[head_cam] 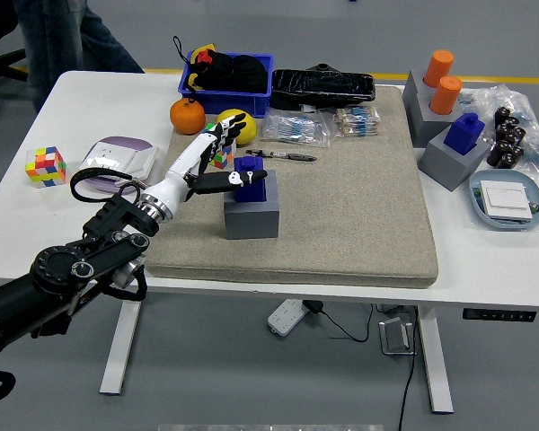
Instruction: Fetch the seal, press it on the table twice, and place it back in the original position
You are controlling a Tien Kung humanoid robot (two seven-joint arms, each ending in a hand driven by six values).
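Beside the seal (251, 178), left robot hand (208, 162) spreads open, thumb touching.

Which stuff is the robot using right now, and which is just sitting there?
Using: left hand; blue seal; its grey holder block; tan mat.

Just sitting: orange; lemon; Rubik's cube; orange cylinders; blue bin.

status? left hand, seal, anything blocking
Left hand open, fingers spread, thumb at the seal's side, no grasp. Blue seal seated in its grey holder on the mat. Right hand not in view. Nothing blocking.
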